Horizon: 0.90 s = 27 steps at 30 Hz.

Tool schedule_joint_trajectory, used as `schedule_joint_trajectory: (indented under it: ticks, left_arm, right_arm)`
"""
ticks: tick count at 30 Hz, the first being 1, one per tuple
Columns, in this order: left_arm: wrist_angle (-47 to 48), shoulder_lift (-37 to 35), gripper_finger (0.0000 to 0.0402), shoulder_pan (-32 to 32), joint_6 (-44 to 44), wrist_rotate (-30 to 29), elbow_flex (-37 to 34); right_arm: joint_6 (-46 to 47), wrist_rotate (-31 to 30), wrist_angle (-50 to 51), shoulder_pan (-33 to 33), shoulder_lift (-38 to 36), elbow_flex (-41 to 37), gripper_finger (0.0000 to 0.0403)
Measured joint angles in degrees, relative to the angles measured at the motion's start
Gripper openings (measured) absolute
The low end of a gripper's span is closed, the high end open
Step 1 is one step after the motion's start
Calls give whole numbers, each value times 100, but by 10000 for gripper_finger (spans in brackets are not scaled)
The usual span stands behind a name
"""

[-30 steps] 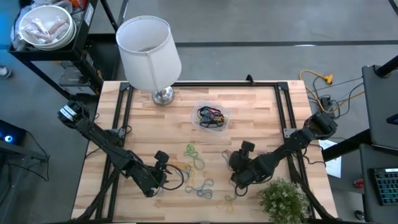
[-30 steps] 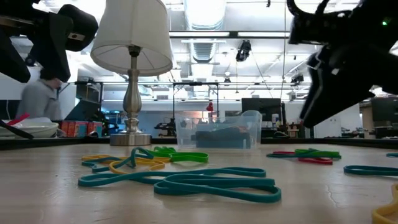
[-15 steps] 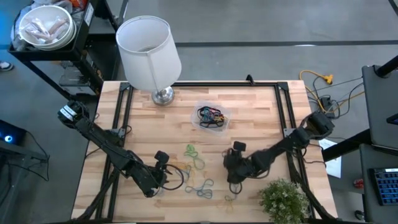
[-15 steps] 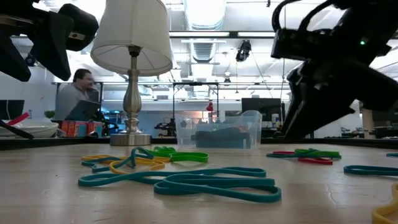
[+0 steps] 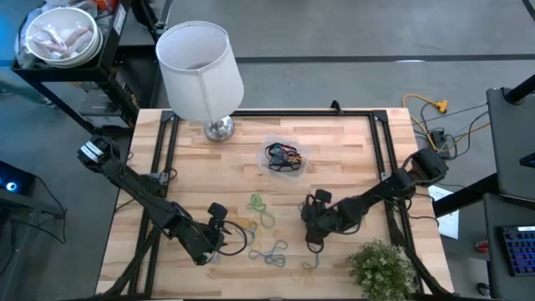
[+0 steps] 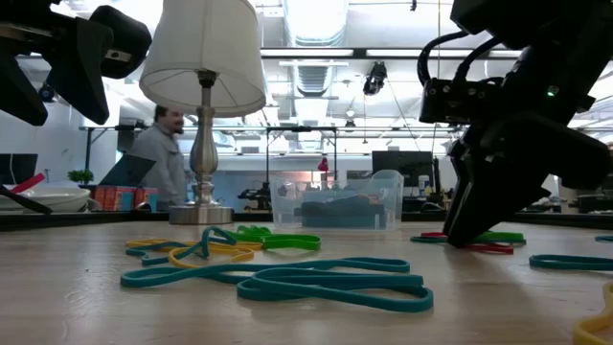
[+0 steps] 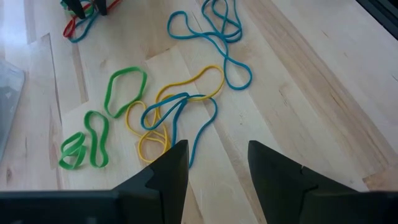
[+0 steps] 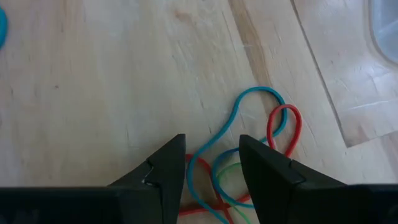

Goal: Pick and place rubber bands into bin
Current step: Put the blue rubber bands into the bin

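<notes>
Loose rubber bands (image 5: 267, 219) in green, yellow and blue lie flat on the wooden table, and they show again in the left wrist view as rubber bands (image 7: 180, 102). The clear bin (image 5: 286, 157) stands farther back with dark bands inside; it appears in the low view as the bin (image 6: 335, 201). My right gripper (image 5: 311, 238) is open and lowered to the tabletop, its fingers standing on either side of a red, blue and green tangle (image 8: 256, 89). My left gripper (image 7: 217, 168) is open and hovers near the table's near-left part, short of the bands. My right gripper comes from above, slanting from the table's right, its fingertips (image 6: 460, 240) down at table level around the tangle's near part. Whether they touch the bands, I cannot tell.
A lamp with a white shade (image 5: 201, 63) stands at the far edge, left of the bin. A potted plant (image 5: 380, 267) sits at the near right corner, close to my right arm. A white bowl (image 5: 60, 33) rests on a side shelf. A person (image 6: 168, 163) walks behind the table.
My right gripper has moved toward the table's left and down, from well above the table to the tabletop at the red, blue and green tangle. The bands have stayed where they were. A person has walked across the room behind.
</notes>
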State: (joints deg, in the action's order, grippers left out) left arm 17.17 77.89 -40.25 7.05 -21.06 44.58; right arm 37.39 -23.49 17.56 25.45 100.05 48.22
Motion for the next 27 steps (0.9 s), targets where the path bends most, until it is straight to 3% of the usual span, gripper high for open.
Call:
schedule_joint_trajectory:
  ticks: [7, 14, 19, 27]
  left_arm:
    - [-2, 0, 151, 0, 0, 1, 0]
    - [-3, 0, 151, 0, 0, -1, -19]
    - [-23, 0, 151, 4, 0, -1, -121]
    - [-83, 0, 151, 9, -5, -2, -184]
  right_arm:
    - [14, 105, -1, -4, -4, -19, 118]
    - [-435, 414, -142, -21, -12, -38, 18]
    - [-1262, 390, -460, 40, 15, 23, 9]
    - [-1994, -189, -480, 207, -6, 326, 8]
